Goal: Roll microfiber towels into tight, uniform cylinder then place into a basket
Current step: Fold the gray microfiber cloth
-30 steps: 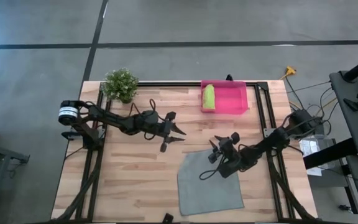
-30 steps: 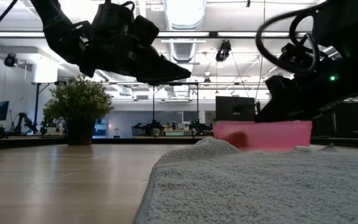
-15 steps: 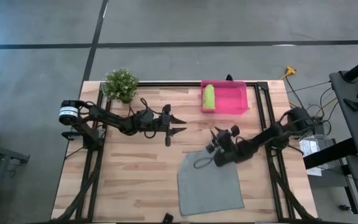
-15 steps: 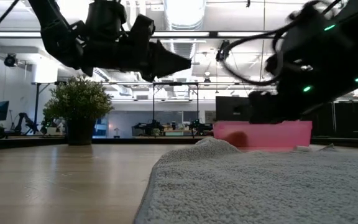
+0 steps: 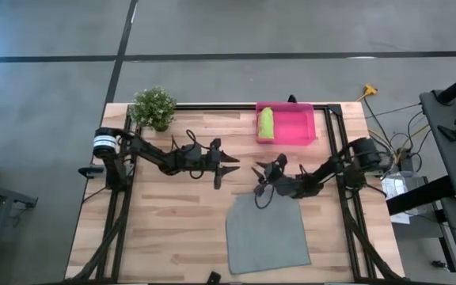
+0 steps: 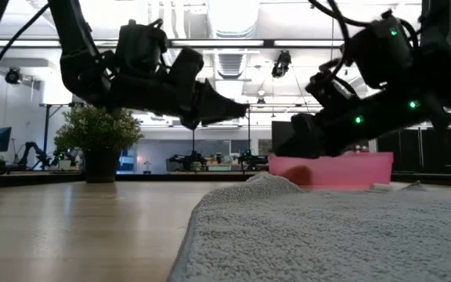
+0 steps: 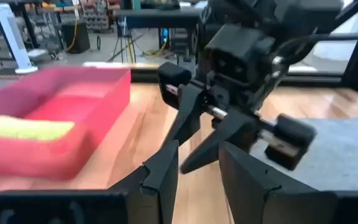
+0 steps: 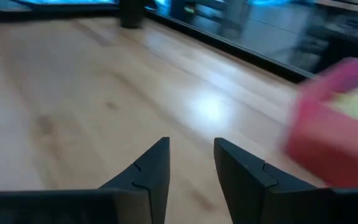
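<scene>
The grey towel (image 5: 266, 233) lies spread flat on the near middle of the table, a small hump at its far edge (image 6: 268, 180). A rolled lime green towel (image 5: 266, 123) lies in the left side of the pink basket (image 5: 301, 127) at the far edge. My right gripper (image 5: 261, 184) hangs open just above the grey towel's far edge, nothing between its fingers (image 8: 148, 171). My left gripper (image 5: 226, 165) is open too, level above bare wood to the left of that edge, pointing at the right gripper (image 7: 229, 118).
A small potted plant (image 5: 153, 107) stands at the far left corner. Black frame rails (image 5: 335, 142) run along the table's sides and far edge. Bare wood (image 5: 172, 229) lies left of the grey towel.
My right gripper has gone from above the grey towel's far right part toward the table's far edge and a little left, turning as it went, and now hangs at the towel's far edge. My left gripper has sunk a little and rolled. The towel has not moved.
</scene>
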`<state>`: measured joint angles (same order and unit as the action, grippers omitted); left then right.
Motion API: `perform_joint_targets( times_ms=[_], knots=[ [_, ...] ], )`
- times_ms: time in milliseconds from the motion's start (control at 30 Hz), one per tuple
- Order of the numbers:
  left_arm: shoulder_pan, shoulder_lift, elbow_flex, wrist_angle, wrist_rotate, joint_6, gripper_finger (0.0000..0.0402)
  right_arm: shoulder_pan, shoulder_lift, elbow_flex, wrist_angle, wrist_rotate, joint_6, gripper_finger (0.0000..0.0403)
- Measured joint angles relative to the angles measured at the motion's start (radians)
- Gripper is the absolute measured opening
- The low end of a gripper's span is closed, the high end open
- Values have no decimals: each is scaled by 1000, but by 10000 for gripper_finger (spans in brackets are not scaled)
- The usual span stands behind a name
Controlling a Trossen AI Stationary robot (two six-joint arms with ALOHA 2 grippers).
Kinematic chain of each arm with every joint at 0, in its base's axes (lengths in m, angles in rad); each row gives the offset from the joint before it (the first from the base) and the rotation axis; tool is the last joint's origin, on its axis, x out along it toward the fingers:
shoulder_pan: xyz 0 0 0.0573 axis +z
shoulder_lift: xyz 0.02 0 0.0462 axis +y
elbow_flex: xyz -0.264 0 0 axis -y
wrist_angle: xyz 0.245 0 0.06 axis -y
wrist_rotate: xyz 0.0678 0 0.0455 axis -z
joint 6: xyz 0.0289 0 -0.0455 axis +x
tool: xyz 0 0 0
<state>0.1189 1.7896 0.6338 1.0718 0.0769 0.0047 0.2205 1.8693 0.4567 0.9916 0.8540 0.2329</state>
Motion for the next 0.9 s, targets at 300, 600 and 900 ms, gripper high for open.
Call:
perform_joint_targets(
  times_ms=[300, 600, 900],
  knots=[
    [-38, 54, 2, 122, 5, -67, 103, 2, 273, -10, 497, -137, -128, 119],
    [-35, 52, 6, 98, -136, -52, 103, -15, 303, -10, 547, -181, -183, 116],
    [-36, 50, 18, 113, -161, -46, 103, -73, 163, -31, 497, -230, -350, 107]
  ],
)
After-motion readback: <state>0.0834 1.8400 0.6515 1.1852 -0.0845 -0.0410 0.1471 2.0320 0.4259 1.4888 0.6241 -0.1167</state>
